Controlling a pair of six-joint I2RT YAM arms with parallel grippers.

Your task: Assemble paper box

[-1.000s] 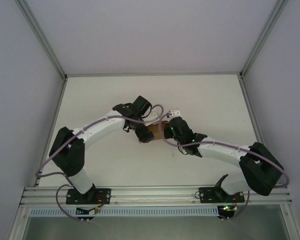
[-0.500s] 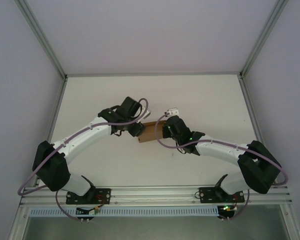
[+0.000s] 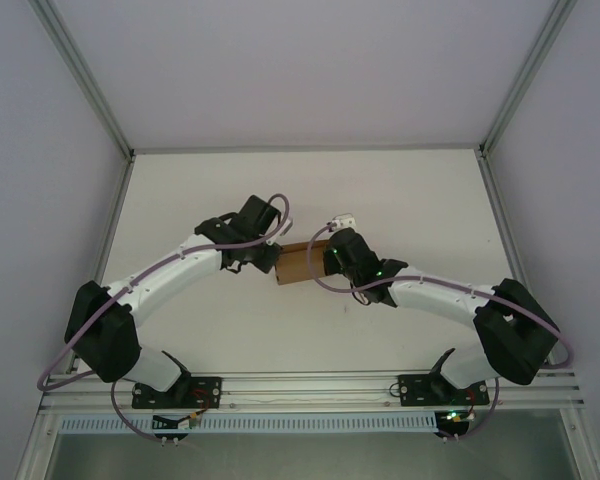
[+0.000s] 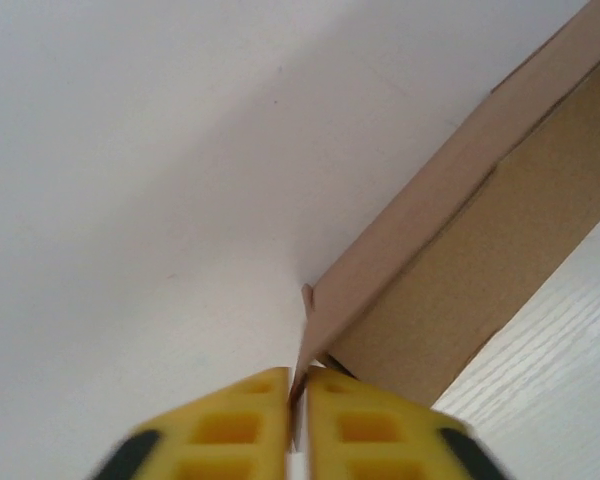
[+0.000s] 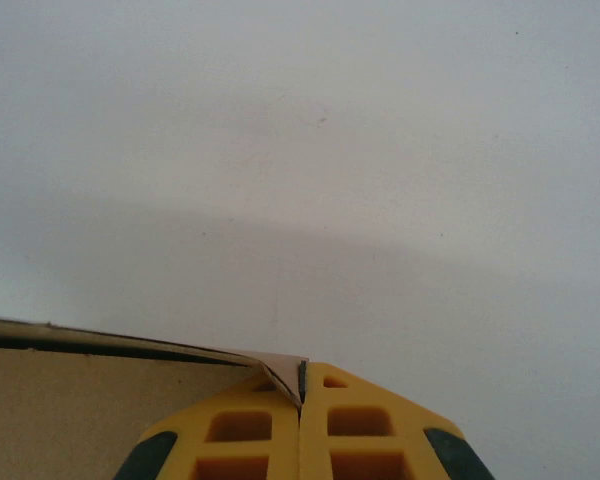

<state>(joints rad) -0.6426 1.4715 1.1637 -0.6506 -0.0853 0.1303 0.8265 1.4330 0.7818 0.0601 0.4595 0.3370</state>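
Observation:
The brown paper box (image 3: 298, 263) is held between the two arms at mid-table. My left gripper (image 3: 271, 262) is at its left end, and in the left wrist view my left gripper (image 4: 298, 392) has its yellow fingers (image 4: 230, 430) shut on a thin cardboard flap, with the paper box (image 4: 480, 240) stretching up to the right. My right gripper (image 3: 326, 258) is at the right end. In the right wrist view my right gripper (image 5: 300, 385) pinches a folded corner of the paper box (image 5: 90, 400), which lies to the lower left.
The white table (image 3: 410, 200) is walled by aluminium frame posts (image 3: 80, 75) at left and right. A rail (image 3: 310, 385) carrying both arm bases runs along the near edge. Purple cables loop off each arm.
The left arm has risen a little and its gripper has shifted left to the box's left end. The box now lies more spread between the two grippers.

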